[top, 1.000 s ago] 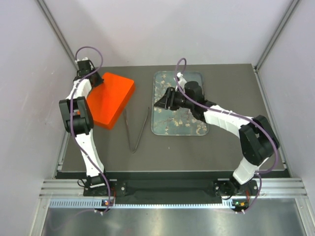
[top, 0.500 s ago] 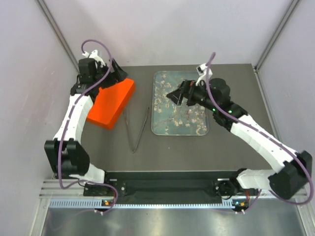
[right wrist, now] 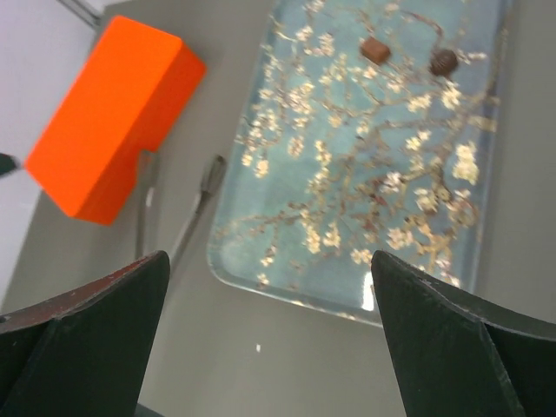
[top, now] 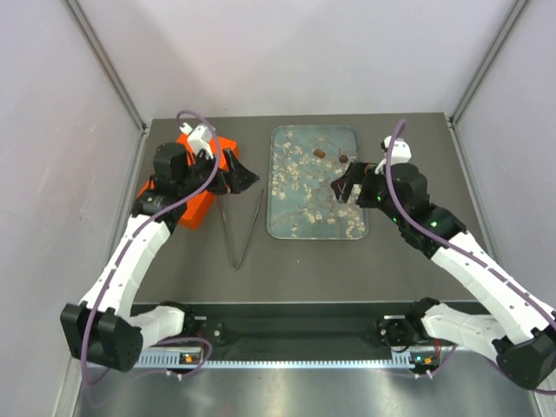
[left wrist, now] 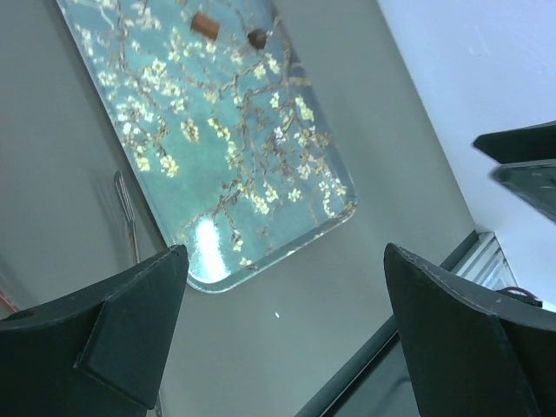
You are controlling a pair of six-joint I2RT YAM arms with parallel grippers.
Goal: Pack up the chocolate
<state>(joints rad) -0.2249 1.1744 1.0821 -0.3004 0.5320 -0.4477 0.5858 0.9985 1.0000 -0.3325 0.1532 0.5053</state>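
Note:
Two pieces of chocolate lie at the far end of the blossom-print glass tray (top: 300, 221): a blocky brown one (top: 320, 154) (right wrist: 375, 49) (left wrist: 205, 24) and a round dark one (top: 344, 159) (right wrist: 443, 62) (left wrist: 257, 38). My left gripper (top: 241, 172) (left wrist: 287, 321) hovers open and empty above the table, between the orange box (top: 187, 204) and the tray, pointing right. Just as open and empty, my right gripper (top: 346, 184) (right wrist: 269, 339) hangs over the tray's right side and points left. Neither touches anything.
Metal tongs (top: 243, 228) (right wrist: 187, 226) (left wrist: 128, 200) lie on the dark table between box and tray, their open ends pointing away from me. The orange box (right wrist: 113, 165) sits at the far left, partly under my left arm. Grey walls close in the table on three sides.
Both grippers have opened. The left one left the box's far side and swung right to just past its right edge. The right one drew back from the tray's middle to its right side, uncovering the chocolate.

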